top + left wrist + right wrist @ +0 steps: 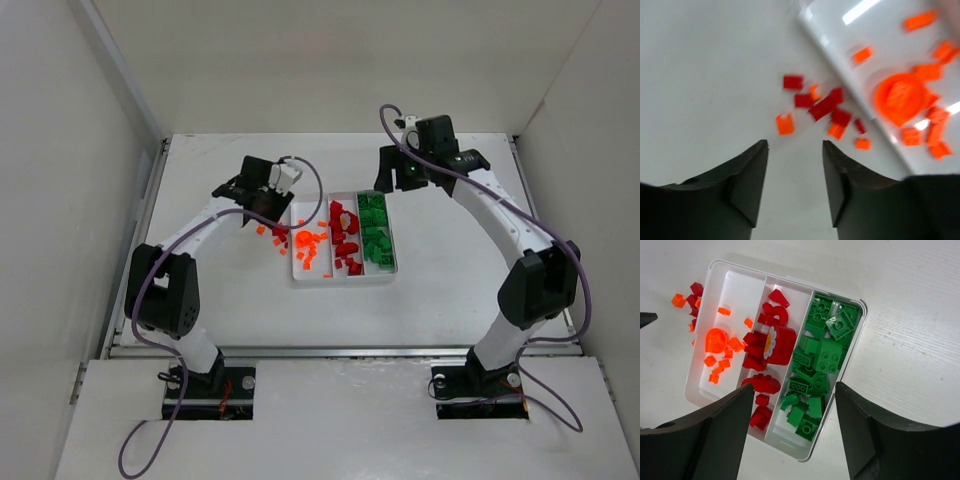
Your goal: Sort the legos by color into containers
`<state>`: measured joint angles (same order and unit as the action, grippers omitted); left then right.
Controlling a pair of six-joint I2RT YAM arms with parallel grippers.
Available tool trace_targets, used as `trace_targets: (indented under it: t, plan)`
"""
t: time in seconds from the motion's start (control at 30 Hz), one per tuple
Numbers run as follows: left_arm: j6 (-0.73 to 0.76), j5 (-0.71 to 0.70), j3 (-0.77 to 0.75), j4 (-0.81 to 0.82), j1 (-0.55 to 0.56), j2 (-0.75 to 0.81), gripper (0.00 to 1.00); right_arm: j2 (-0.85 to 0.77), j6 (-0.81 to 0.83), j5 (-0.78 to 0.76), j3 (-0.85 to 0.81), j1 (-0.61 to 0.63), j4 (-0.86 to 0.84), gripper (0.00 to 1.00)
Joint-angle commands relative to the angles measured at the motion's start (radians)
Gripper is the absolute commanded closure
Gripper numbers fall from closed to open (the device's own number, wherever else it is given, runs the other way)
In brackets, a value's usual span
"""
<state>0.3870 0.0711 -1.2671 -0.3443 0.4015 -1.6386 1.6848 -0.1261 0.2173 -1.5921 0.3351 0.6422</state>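
Observation:
The white tray (293, 272) lies mid-table with three long compartments: orange legos (306, 242) on the left, dark red legos (345, 238) in the middle, green legos (376, 232) on the right. Several loose orange and red legos (824, 107) lie on the table just left of the tray. My left gripper (795, 146) is open and empty, just short of these loose pieces. My right gripper (794, 390) is open and empty, high above the tray's far end; below it are the green legos (822, 360) and red legos (771, 345).
White enclosure walls stand on the left, right and back. A metal rail (340, 350) runs along the table's near edge. The tray's rim (840, 75) cuts diagonally across the left wrist view.

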Motion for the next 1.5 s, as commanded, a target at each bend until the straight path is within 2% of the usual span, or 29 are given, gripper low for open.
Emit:
trace_targets:
  t: [0.0,0.17,0.27,0.43,0.7,0.83,0.97,1.0,1.17,1.33,1.47]
  plan:
    - [-0.017,-0.048,0.084,0.022,-0.079,0.026,0.57,0.025,-0.003,0.025,-0.068,0.002,-0.042,0.28]
    - [-0.008,-0.060,0.143,0.059,-0.125,-0.029,0.36,0.081,-0.003,0.034,-0.129,0.002,-0.032,0.28]
    - [-0.019,-0.038,0.143,0.071,-0.145,-0.085,0.32,0.110,0.006,0.044,-0.167,0.002,-0.021,0.28]
    - [-0.051,-0.023,0.083,0.080,-0.179,-0.194,0.32,0.128,0.017,0.033,-0.206,0.002,-0.001,0.28]
    - [-0.051,-0.033,-0.011,0.080,-0.216,-0.309,0.49,0.159,0.036,0.004,-0.247,0.002,0.020,0.28]
    - [-0.062,0.016,-0.052,0.060,-0.216,-0.332,0.63,0.177,0.036,-0.006,-0.270,0.002,0.030,0.28]
    - [-0.062,0.032,-0.052,0.038,-0.216,-0.333,0.89,0.197,0.036,-0.006,-0.292,0.002,0.039,0.28]
    - [-0.062,0.032,-0.052,0.025,-0.216,-0.333,1.00,0.207,0.045,-0.006,-0.301,0.002,0.039,0.28]
    - [-0.085,0.009,-0.084,0.002,-0.199,-0.274,1.00,0.216,0.045,-0.006,-0.319,0.002,0.039,0.28]
    - [-0.071,-0.005,-0.156,0.036,-0.068,-0.192,1.00,0.225,0.045,0.004,-0.328,0.002,0.039,0.28]
    - [-0.060,0.079,-0.193,0.036,0.026,-0.182,1.00,0.214,0.045,0.004,-0.328,0.002,0.048,0.28]
